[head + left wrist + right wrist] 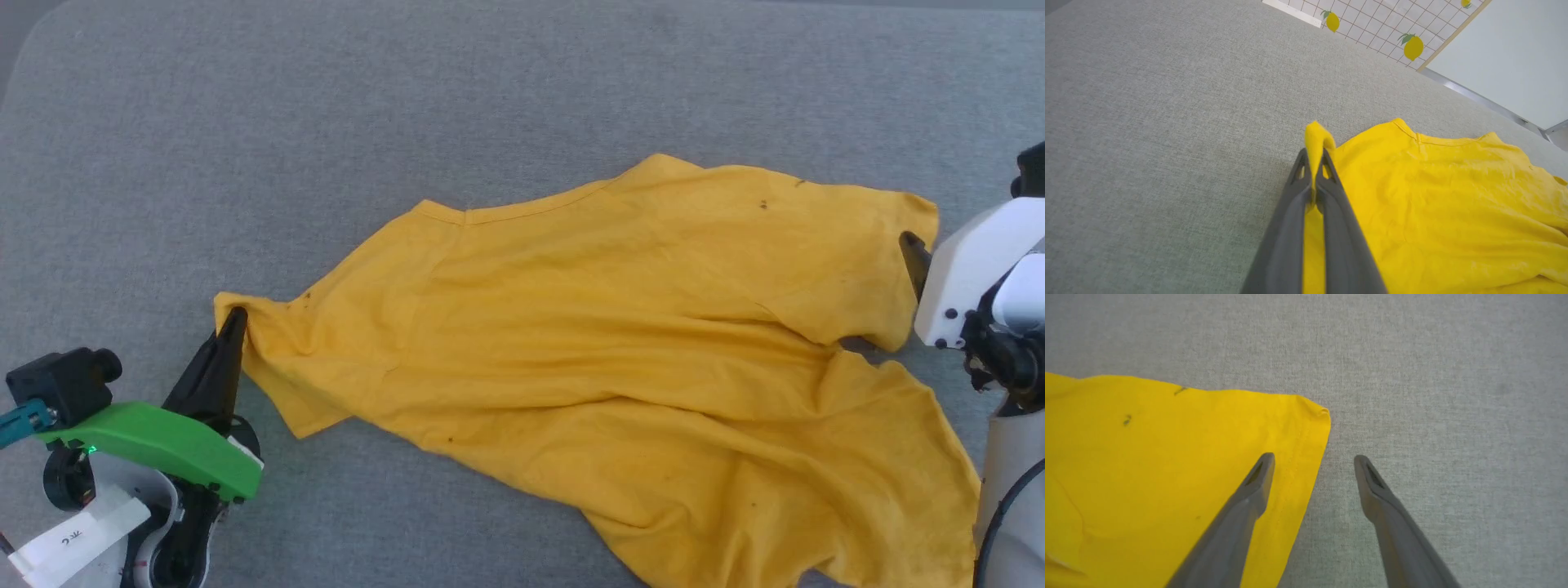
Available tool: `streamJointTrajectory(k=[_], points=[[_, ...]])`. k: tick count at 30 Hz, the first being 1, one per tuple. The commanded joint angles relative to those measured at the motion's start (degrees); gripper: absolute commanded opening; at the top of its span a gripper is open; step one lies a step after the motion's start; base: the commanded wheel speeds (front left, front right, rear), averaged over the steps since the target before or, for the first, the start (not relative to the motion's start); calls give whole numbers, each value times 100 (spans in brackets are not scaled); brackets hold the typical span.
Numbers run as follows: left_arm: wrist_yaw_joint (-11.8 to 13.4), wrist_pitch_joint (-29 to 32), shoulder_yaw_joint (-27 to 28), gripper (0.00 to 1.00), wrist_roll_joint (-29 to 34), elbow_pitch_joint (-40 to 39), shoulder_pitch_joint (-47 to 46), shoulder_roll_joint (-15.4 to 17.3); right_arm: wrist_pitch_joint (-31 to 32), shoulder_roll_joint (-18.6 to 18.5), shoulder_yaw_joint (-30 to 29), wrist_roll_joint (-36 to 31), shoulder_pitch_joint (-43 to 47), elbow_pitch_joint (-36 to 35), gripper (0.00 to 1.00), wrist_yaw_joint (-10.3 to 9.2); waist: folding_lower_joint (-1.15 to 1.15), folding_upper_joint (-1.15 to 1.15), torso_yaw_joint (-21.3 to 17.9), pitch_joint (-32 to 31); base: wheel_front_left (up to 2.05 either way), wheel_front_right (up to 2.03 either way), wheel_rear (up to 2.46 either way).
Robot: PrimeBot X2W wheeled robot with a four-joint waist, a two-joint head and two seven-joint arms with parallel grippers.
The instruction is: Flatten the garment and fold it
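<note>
The garment (pixel 620 327) lies rumpled across the middle and right of the grey fabric surface (pixel 326 122); flattening is the step in hand. The left gripper (pixel 1312 159) has its fingers pinched shut on one corner. The right gripper (pixel 1313 459) hovers wide open and empty, straddling the opposite hem. It likely must close there, then both pull apart. Nothing stands in the way.

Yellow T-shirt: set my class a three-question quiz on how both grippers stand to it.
1. True or false: the left gripper is shut on an edge of the garment.
2. The right gripper is: A open, B shut on cloth, C shut on nothing.
3. Fill in: one of its fingers is over the hem, the other over the bare grey ____.
Key: 1 true; 2 A; 3 surface.
</note>
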Motion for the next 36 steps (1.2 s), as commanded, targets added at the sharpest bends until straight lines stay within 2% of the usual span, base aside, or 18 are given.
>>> streamJointTrajectory(k=[1,10,11,12,13,15,20,26,32,36], points=[[-48,-36,-11,0,32,28,-122,0,78,-4,-90,-25,-100,77,100,-9,0,0,120,86,0,0,0],[-138,-76,-63,0,-30,167,-236,-16,64,-4,-320,114,-183,603,100,-9,0,0,294,181,0,0,0],[-145,-78,-66,0,-36,178,-248,-14,31,-4,-313,130,-199,665,58,-9,0,0,301,191,0,0,0],[-150,-80,-68,0,-41,187,-256,-13,16,-4,-325,147,-215,717,39,-9,0,0,303,196,0,0,0],[-159,-76,-73,0,-57,200,-266,-14,8,-4,-316,149,-228,772,0,-9,0,0,302,198,0,0,0],[-174,-68,-68,0,-108,224,-281,-23,43,-4,-287,95,-237,823,0,-9,0,0,284,194,0,0,0],[-185,-76,10,0,-264,318,-327,-38,-337,-4,-508,273,-329,703,0,-9,0,0,134,87,0,0,0],[-193,-185,-131,0,-18,399,-719,-21,-1400,-4,-521,791,-390,525,0,-9,0,0,23,-56,0,0,0],[-189,-328,-425,0,563,505,-1607,48,-2515,-4,84,1304,-586,288,0,-9,0,0,-118,-217,0,0,0],[-194,-256,-593,0,886,653,-2352,150,-2867,-4,524,1538,-891,171,0,-9,0,0,-271,-367,0,0,0]])
